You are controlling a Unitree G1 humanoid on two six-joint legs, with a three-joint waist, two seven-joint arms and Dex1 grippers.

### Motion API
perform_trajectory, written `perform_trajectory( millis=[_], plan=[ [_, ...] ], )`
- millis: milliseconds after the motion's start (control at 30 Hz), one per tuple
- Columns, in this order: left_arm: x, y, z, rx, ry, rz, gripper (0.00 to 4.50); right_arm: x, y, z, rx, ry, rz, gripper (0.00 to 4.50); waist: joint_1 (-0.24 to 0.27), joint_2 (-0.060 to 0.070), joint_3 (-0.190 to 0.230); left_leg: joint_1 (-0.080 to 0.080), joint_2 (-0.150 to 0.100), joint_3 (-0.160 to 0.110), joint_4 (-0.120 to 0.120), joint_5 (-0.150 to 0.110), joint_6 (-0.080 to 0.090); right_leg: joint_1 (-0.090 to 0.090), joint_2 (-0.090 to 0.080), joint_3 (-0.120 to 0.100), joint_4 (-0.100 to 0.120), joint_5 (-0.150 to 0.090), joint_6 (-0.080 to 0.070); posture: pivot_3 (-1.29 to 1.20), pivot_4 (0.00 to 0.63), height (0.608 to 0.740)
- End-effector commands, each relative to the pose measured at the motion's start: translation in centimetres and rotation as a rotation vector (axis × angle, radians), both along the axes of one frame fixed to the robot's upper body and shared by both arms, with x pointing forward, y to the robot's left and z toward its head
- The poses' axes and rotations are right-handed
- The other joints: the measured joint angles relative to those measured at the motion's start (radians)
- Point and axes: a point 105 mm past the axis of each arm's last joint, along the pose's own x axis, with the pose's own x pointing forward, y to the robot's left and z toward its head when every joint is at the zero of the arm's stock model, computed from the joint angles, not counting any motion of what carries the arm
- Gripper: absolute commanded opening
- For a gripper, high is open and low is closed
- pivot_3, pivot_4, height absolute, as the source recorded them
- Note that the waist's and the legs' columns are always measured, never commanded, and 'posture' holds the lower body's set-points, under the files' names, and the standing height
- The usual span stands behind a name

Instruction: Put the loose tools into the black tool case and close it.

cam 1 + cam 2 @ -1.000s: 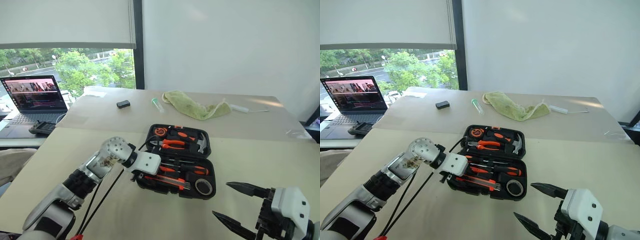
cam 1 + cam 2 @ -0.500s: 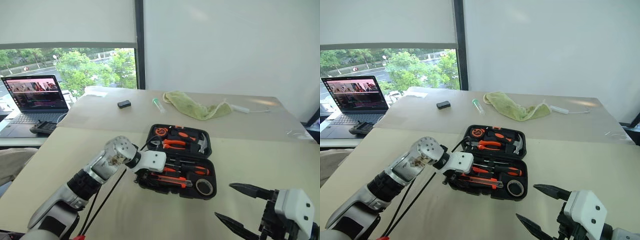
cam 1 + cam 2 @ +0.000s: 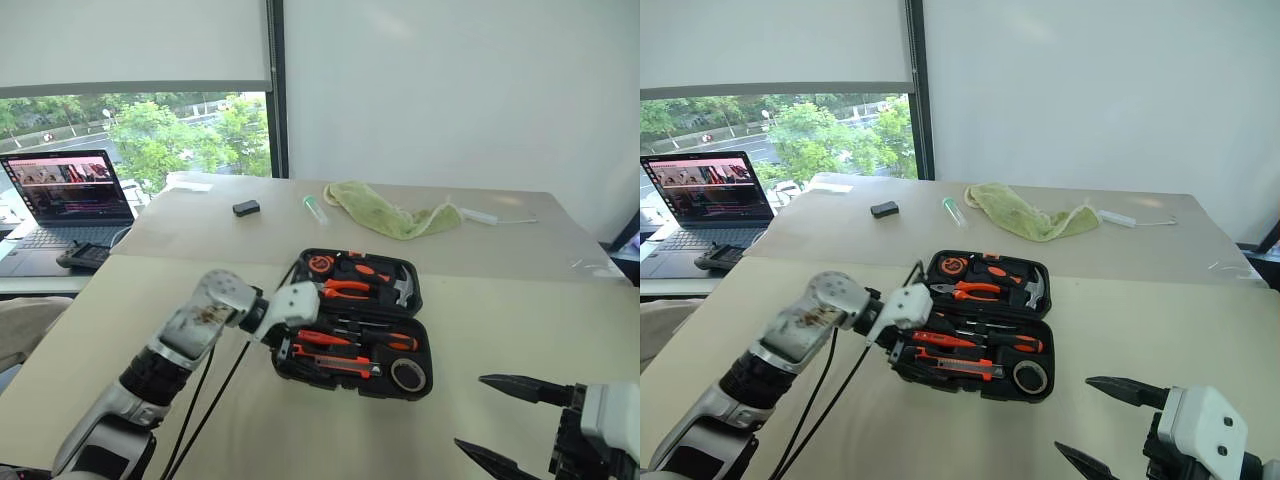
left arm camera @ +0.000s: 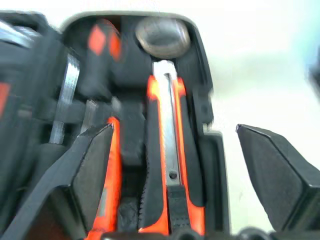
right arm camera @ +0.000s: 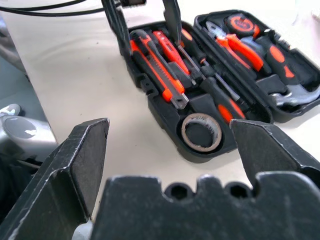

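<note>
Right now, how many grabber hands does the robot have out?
2. The left gripper hangs open over the near-left end of the tool case. The right gripper waits open above the table, nearer the robot.

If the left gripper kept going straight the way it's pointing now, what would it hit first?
Most likely the utility knife seated in the black tool case: the left gripper is open, with the knife directly between its fingers. Depth is hard to judge.

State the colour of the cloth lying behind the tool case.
Pale yellow-green cloth, seen best in the left eye view.

Utility knife (image 3: 335, 366) inside tool case (image 3: 415, 385)
</note>
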Motion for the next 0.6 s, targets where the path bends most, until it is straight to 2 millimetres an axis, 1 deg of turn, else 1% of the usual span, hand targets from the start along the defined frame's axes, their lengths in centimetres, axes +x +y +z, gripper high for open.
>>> perform_trajectory(
  millis=[33,67,100,133,167,200,233,333,367,467,533,600],
  plan=[
    [-0.7,0.1,0.6,-0.112,0.061,0.024,3.29,0.1,0.6,0.2,0.022,-0.016,0.007,4.5,0.001,0.0,0.0,0.0,0.0,0.0,0.0,0.0,0.0,0.0,0.0,0.0,0.0,0.0,0.0,0.0,0.15,0.74],
    [-0.8,0.1,0.2,-0.114,0.056,0.036,2.87,0.1,0.7,0.2,0.028,-0.018,0.008,4.5,0.0,0.0,0.0,0.0,0.0,0.0,0.0,0.0,0.0,0.0,0.0,0.0,0.0,0.0,0.0,0.0,0.15,0.74],
    [-0.8,0.0,-0.4,-0.129,0.071,0.061,2.55,0.2,0.8,0.3,0.032,-0.021,0.008,4.5,0.0,0.0,0.0,0.0,0.0,0.0,0.0,0.0,0.0,0.0,0.0,0.0,0.0,0.0,0.0,0.0,0.15,0.74],
    [-0.6,-0.1,-0.8,-0.142,0.071,0.086,2.09,0.2,0.8,0.3,0.034,-0.022,0.007,4.5,0.001,0.0,0.0,0.0,0.0,0.0,0.0,0.0,0.0,0.0,0.0,0.0,0.0,0.0,0.0,0.0,0.15,0.74],
    [-0.6,-0.2,-1.4,-0.15,0.068,0.103,1.86,0.3,0.9,0.3,0.036,-0.023,0.006,4.5,0.002,0.0,0.0,0.0,-0.001,0.0,0.0,0.0,0.0,0.0,0.0,0.0,0.0,0.0,0.0,0.0,0.15,0.74],
    [-0.6,-0.5,-1.8,-0.159,0.065,0.115,1.42,0.3,0.9,0.3,0.036,-0.024,0.004,4.5,0.003,0.0,0.0,0.0,-0.001,0.0,0.0,0.0,0.0,0.0,0.0,0.0,0.0,0.0,0.0,0.0,0.15,0.74],
    [-0.6,-0.7,-2.1,-0.169,0.062,0.129,1.18,0.3,0.9,0.3,0.037,-0.024,0.003,4.5,0.003,0.0,0.0,0.0,-0.001,0.0,0.0,0.0,0.0,0.0,0.0,0.0,0.0,0.0,0.0,0.0,0.15,0.74],
    [-0.6,-1.3,-3.4,-0.178,0.061,0.157,0.16,0.2,1.0,0.2,0.041,-0.024,-0.004,4.5,0.004,0.0,0.0,0.0,-0.001,0.0,0.0,0.0,0.0,0.0,-0.001,0.0,0.0,0.0,0.0,0.0,0.15,0.74],
    [-0.6,-1.5,-3.8,-0.183,0.061,0.17,0.03,0.2,1.0,0.2,0.041,-0.024,-0.006,4.5,0.003,0.0,0.0,0.0,-0.001,0.0,0.0,0.0,0.0,0.0,-0.001,0.0,0.0,0.0,0.0,0.0,0.15,0.74],
    [-0.5,-1.9,-5.0,-0.174,0.072,0.186,0.03,0.1,1.1,0.2,0.044,-0.024,-0.013,4.5,0.003,0.0,0.0,0.0,-0.001,0.0,0.0,0.0,0.0,0.0,-0.001,0.0,0.0,0.0,0.0,0.0,0.15,0.74],
    [-0.7,-1.7,-7.1,-0.104,0.063,0.165,0.03,0.1,1.3,0.1,0.047,-0.022,-0.016,4.5,0.003,0.001,-0.001,0.0,-0.001,0.0,0.0,0.0,0.0,0.0,-0.001,0.0,0.0,0.0,0.0,0.0,0.15,0.74],
    [-0.9,-1.5,-8.7,-0.06,0.064,0.158,0.03,0.1,1.3,0.0,0.045,-0.017,-0.016,4.5,0.003,0.001,-0.001,0.001,-0.001,0.0,0.0,0.0,0.0,0.001,-0.001,0.0,0.0,0.0,0.0,0.0,0.15,0.74]
  ],
)
